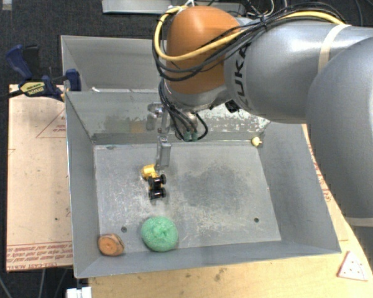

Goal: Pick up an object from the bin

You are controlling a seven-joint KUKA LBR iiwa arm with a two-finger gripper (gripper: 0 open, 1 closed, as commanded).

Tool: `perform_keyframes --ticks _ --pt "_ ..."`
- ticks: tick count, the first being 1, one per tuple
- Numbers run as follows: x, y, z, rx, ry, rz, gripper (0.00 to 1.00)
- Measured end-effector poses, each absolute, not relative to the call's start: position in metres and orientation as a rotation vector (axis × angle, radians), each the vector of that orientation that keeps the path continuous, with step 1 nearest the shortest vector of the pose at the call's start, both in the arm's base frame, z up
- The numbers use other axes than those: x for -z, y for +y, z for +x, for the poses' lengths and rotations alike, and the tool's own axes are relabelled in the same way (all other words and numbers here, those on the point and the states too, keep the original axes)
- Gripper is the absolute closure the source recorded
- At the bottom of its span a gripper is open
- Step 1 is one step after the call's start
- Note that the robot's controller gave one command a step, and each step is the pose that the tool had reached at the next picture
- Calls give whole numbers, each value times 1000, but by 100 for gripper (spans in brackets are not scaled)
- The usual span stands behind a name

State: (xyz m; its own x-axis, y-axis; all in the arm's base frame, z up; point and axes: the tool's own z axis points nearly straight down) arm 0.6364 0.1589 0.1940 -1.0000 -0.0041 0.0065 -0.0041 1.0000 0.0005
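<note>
- Gripper (pixel 164 157) hangs just at 12 o'clock of 1 small yellow-black toy (pixel 155 183); jaws apart or together, cannot tell.
- Green ball (pixel 159 233) at the toy's 6 o'clock.

1 small yellow-and-black toy (pixel 155 183), perhaps a digger, lying left of centre on the bin (pixel 236 185) floor, yellow end toward the back wall, black end frontward.

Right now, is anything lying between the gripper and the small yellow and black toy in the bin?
Nothing visible does. The gripper hangs close by the yellow and black toy. The green ball and the brown disc lie lower in the view, apart from both.
</note>
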Motion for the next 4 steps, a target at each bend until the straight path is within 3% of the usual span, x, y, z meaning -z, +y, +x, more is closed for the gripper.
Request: perform_keyframes --ticks 1,2,3,4 --pt "-199 158 638 2 -3143 3 0" --pt "-148 138 602 4 -3148 49 0" --pt "-94 109 593 3 -3142 130 0" --pt "-71 108 610 -1 -3115 386 0"
